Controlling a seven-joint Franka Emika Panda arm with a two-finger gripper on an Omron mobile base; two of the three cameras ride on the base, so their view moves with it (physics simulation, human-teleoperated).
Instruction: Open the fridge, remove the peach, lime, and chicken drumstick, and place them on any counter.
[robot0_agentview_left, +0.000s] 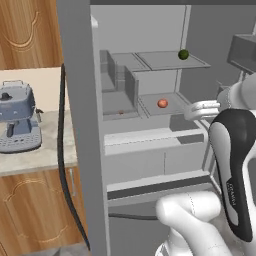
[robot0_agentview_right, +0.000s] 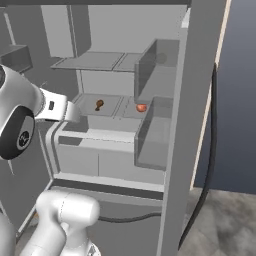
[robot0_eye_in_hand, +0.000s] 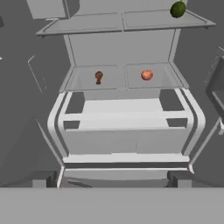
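Observation:
The fridge stands with its doors swung wide, glass shelves and drawers showing. A dark green lime rests on the upper shelf at the right. One shelf lower lie the orange-red peach and, to its left, the brown chicken drumstick. My gripper hovers in front of that middle shelf, short of it, open with nothing between its fingers. The beige counter lies left of the fridge.
A blue-grey coffee machine stands on the counter beside the fridge's left door. Door bins jut from the right door. White drawers sit below the middle shelf. A dark handle runs down the left door's edge.

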